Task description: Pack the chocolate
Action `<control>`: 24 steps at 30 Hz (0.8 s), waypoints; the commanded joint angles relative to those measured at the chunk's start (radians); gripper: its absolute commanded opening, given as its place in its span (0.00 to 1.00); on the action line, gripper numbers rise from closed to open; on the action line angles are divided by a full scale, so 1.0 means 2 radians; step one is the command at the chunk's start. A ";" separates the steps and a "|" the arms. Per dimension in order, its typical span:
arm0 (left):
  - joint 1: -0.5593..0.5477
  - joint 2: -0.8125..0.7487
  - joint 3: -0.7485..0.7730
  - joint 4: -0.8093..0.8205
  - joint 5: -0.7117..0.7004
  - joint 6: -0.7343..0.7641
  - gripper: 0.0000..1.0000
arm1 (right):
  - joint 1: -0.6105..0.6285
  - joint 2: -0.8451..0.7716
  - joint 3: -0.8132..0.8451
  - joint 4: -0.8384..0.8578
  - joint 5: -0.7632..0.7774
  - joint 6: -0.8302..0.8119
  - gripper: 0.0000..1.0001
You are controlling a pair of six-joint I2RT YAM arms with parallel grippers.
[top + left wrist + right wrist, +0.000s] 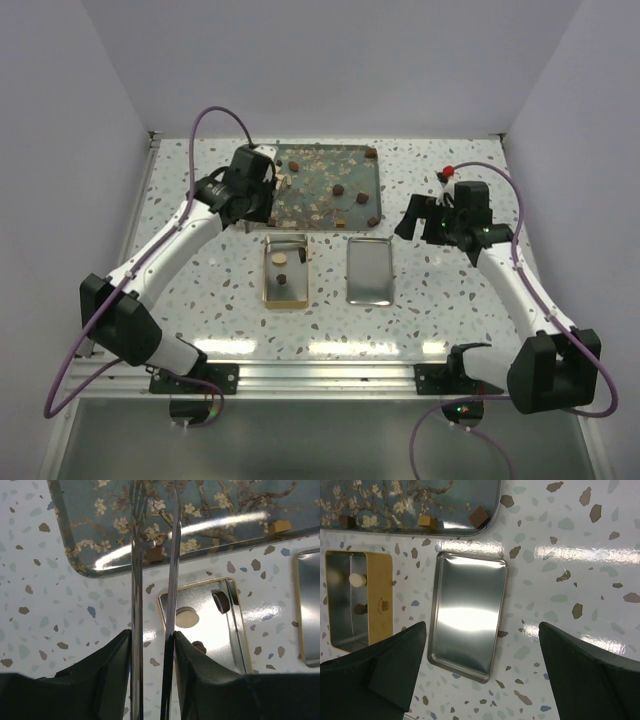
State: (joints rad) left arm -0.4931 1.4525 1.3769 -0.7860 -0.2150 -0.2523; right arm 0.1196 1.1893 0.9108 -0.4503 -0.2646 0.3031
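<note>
Several chocolate pieces, such as a dark one (338, 188), lie on the floral tray (310, 205). The gold tin (267, 272) holds a cream round piece (187, 616), a dark round one (219, 601) and a brown one (199, 647). My left gripper (152, 640) is shut on metal tongs (173, 580) at the tray's near left corner (262, 190). The tong blades reach over a brown square piece (154, 555) at the tray's edge. My right gripper (482, 627) is open and empty above the table, right of the tin's lid (467, 615); it also shows in the top view (412, 218).
The silver lid (369, 271) lies open side up beside the tin. Pale blossoms are printed on the tray. Two square pieces (479, 516) sit near the tray's near right corner. White walls close in the table on three sides.
</note>
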 commanded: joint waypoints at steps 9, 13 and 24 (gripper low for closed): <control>0.032 0.079 0.040 0.059 -0.021 -0.019 0.43 | 0.002 0.034 0.060 0.016 -0.044 0.028 0.97; 0.039 0.097 0.039 0.075 -0.003 -0.022 0.44 | 0.002 0.053 0.065 0.024 -0.059 0.038 0.97; 0.049 0.134 0.052 0.083 0.019 -0.015 0.44 | 0.002 0.076 0.078 0.027 -0.064 0.034 0.98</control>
State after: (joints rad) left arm -0.4103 1.7042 1.4330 -0.6819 -0.1864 -0.2749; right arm 0.1196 1.3396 1.0172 -0.4309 -0.3622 0.3668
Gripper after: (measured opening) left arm 0.441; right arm 0.975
